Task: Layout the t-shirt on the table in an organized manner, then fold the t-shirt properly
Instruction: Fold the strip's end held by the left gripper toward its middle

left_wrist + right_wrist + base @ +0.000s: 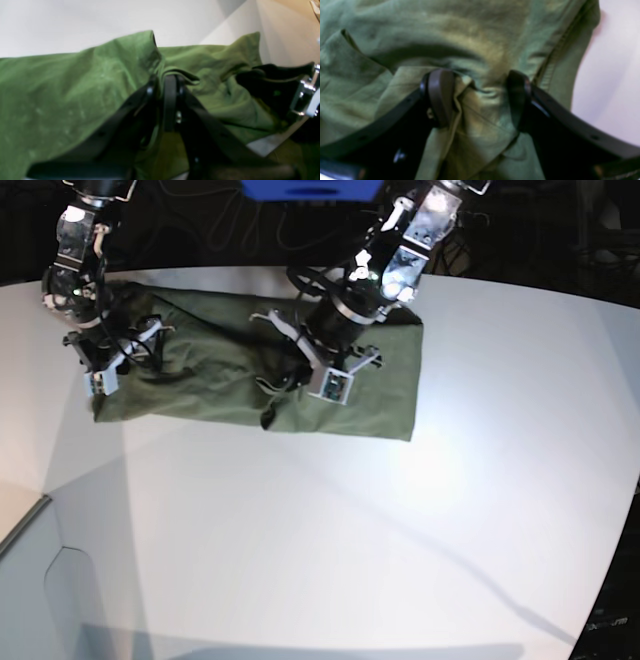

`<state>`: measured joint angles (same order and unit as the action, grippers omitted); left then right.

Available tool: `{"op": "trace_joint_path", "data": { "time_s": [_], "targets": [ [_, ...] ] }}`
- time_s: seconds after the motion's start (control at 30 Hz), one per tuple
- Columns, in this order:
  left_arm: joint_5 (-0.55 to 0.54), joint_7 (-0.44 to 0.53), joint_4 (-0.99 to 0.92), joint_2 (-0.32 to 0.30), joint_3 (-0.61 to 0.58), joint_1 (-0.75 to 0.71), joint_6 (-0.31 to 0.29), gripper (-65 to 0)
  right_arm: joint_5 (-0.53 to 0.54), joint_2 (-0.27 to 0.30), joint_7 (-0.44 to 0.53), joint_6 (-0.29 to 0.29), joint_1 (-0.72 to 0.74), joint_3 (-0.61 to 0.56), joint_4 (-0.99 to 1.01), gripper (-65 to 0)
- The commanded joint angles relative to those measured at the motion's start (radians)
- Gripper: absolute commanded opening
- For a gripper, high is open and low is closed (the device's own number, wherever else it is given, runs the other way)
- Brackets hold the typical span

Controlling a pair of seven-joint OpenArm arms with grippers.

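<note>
The olive-green t-shirt [385, 385] lies crumpled in a long band across the far part of the white table [400, 530]. My left gripper [275, 395] is over the shirt's middle. In the left wrist view it [166, 80] is shut on a raised fold of the t-shirt [62, 95]. My right gripper [128, 355] is at the shirt's left end in the base view. In the right wrist view it [478, 97] is open, with its jaws either side of a bunched fold of the t-shirt [470, 37]. Bare table [607, 75] shows to the right.
A blue object [310, 188] sits behind the table at the back. The table's curved edge [30, 520] runs at the near left, with a lower grey surface beside it. A black and metal arm part [287, 85] rests on the shirt at the right of the left wrist view.
</note>
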<state>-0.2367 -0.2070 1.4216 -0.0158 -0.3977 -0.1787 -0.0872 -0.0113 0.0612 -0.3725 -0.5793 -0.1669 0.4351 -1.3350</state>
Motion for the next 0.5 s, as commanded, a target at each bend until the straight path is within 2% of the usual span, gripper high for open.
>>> {"op": "trace_joint_path", "data": {
  "time_s": [0.0,0.27,0.37,0.43,0.47],
  "targets": [
    [-0.008,0.019,0.002,0.009,-0.013,0.017,-0.009,-64.9,0.003,0.009,-0.006,-0.009,0.002,0.0,-0.011,-30.6],
    [-0.011,0.021,-0.112,0.014,-0.116,0.083,-0.009,-64.9,0.003,0.01,-0.004,-0.009,0.003,0.0,-0.041,-30.3],
    [-0.011,0.013,-0.173,0.043,-0.112,0.11,-0.009,-64.7,0.003,0.006,-0.006,-0.009,0.0,0.006,-0.103,-30.2],
    [-0.013,0.013,-0.196,0.047,-0.112,0.117,-0.009,-60.9,0.003,0.004,-0.007,-0.009,-0.007,0.006,-0.153,-30.2],
    [-0.013,0.013,-0.201,0.05,-0.111,0.118,-0.009,-56.8,0.003,0.004,-0.007,-0.009,-0.009,0.008,-0.176,-30.2]
  ]
}}
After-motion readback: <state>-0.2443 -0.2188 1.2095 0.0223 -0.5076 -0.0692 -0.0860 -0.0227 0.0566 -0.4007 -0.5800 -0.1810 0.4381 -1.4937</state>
